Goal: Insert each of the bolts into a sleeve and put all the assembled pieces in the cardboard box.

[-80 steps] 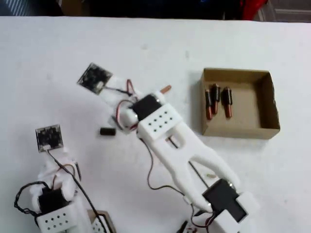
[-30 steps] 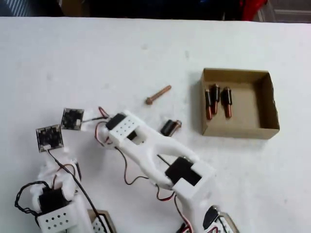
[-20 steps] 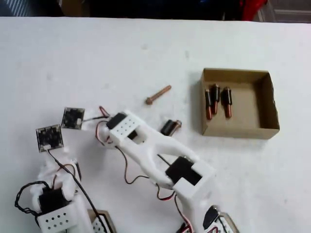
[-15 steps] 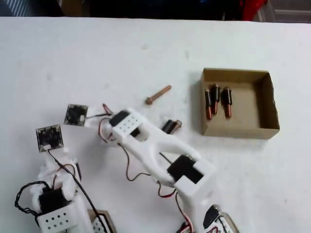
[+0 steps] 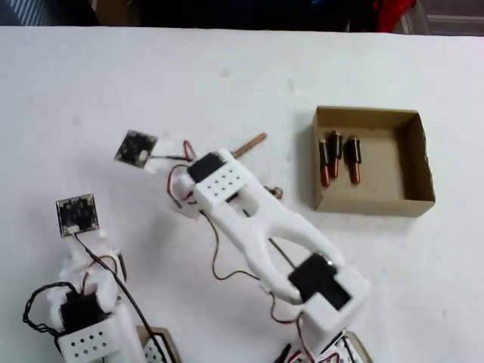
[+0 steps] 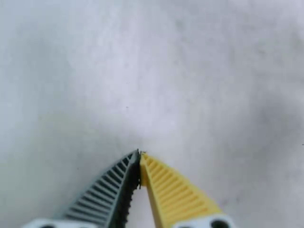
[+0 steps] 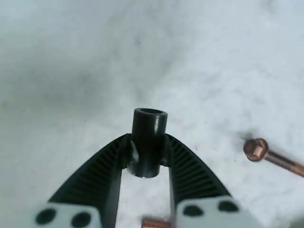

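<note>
In the right wrist view my right gripper [image 7: 148, 140] is shut on a black sleeve [image 7: 150, 124], held upright just above the white table. A loose copper bolt [image 7: 264, 153] lies close beside it, head toward the gripper. From above, the right arm [image 5: 225, 184] stretches to the table's middle, and the bolt [image 5: 250, 144] pokes out past its wrist. A copper tip [image 5: 277, 193] of another piece shows beside the arm. The cardboard box [image 5: 412, 160] holds three assembled pieces [image 5: 338, 157]. My left gripper [image 6: 139, 155] is shut on nothing over bare table.
The left arm [image 5: 82, 324] sits folded at the near left corner with its camera board [image 5: 76, 214] raised. The right arm's camera board [image 5: 136, 147] and its wires hang left of the wrist. The box stands about a hand's width right of the bolt.
The right arm has moved a little toward the loose bolt. Its wrist now covers most of the black and copper piece that lay in the open. The left arm has stayed still.
</note>
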Controlling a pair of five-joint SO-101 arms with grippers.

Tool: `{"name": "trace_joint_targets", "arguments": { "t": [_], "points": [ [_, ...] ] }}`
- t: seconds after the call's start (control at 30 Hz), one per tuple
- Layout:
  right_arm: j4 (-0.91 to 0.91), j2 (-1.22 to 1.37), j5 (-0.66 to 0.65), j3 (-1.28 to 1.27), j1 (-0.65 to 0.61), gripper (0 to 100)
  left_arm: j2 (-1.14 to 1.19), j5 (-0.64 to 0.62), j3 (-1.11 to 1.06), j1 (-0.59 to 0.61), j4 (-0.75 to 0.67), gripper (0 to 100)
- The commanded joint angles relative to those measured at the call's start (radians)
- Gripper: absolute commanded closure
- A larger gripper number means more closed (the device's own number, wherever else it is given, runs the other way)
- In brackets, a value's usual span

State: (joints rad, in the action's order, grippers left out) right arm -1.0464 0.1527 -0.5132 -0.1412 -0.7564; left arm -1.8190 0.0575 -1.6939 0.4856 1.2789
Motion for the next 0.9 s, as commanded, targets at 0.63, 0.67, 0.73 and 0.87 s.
{"name": "trace_joint_targets", "arguments": {
  "t": [0.63,0.67,0.73,0.87],
  "points": [
    [0.108,-0.191,0.112,-0.342,0.059,96.4,-0.008,0.003,0.002,0.005,0.008,98],
    [0.128,-0.191,0.112,-0.362,0.064,96.4,-0.008,0.003,0.002,0.005,0.008,98],
    [0.151,-0.191,0.110,-0.384,0.082,96.3,-0.008,0.003,0.002,0.005,0.008,98],
    [0.153,-0.191,0.115,-0.390,0.110,93.3,-0.008,0.003,0.002,0.005,0.008,98]
  ]
}}
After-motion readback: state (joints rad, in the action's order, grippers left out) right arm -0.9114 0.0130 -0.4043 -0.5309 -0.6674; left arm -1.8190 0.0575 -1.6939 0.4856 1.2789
